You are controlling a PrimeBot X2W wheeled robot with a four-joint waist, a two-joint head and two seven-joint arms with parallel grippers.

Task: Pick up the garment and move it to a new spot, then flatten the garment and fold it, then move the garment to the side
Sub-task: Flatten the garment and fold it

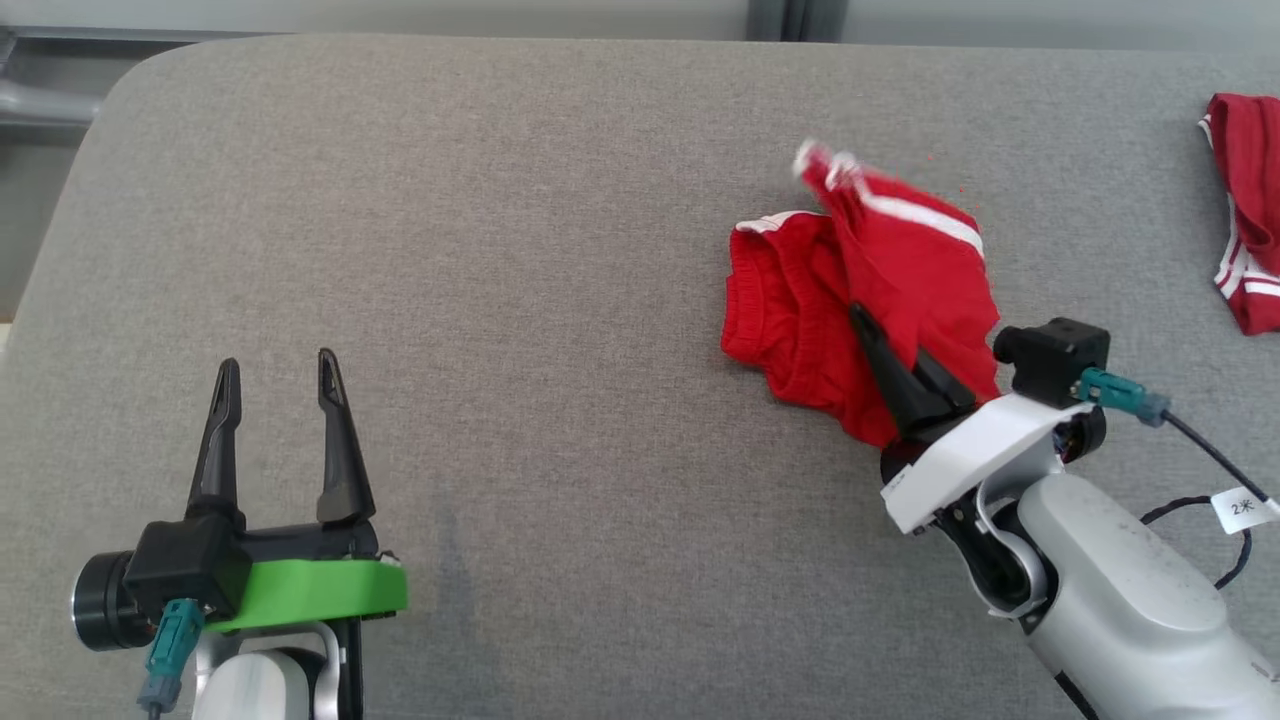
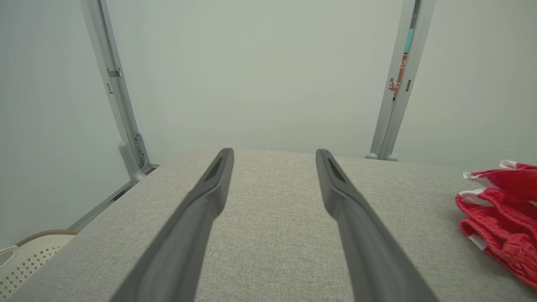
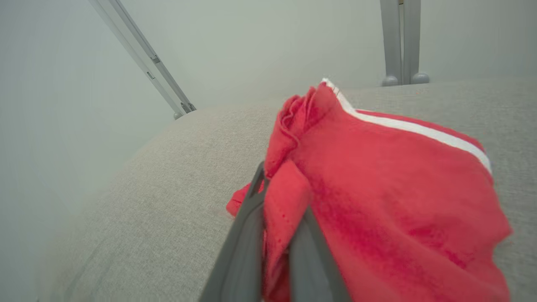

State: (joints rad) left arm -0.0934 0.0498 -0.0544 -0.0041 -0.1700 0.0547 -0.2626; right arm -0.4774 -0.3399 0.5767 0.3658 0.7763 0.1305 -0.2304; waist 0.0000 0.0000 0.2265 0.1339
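Count: two claws, two red garments with white stripes, one grey padded surface (image 1: pixel 500 250), two metal posts (image 2: pixel 121 105) beyond its far edge, one pale perforated basket (image 2: pixel 29 256).

Garment (image 1: pixel 900 260): crumpled, right of centre on the surface, with part of the cloth bunched up at the right claw (image 1: pixel 890 340). Its far corner is blurred. A second red garment (image 1: pixel 1250 200) is seen at the right edge of the head view, well apart from the first.

Views compared: the basket, below the left edge of the surface, is given by the left wrist view alone, and the garment (image 2: pixel 499 209) is caught at that view's right edge. The grip is made plain by the right wrist view: a fold of the garment (image 3: pixel 386 188) is pinched between the nearly closed fingers of the right claw (image 3: pixel 281 197).

Pose: the left claw (image 1: pixel 277 362) is held low at the near left, fingers pointed away from the robot, spread wide with nothing between them; bare surface is seen between them in its own view (image 2: pixel 272 153). The right forearm is angled in from the near right, fingers pointed up and left into the cloth.
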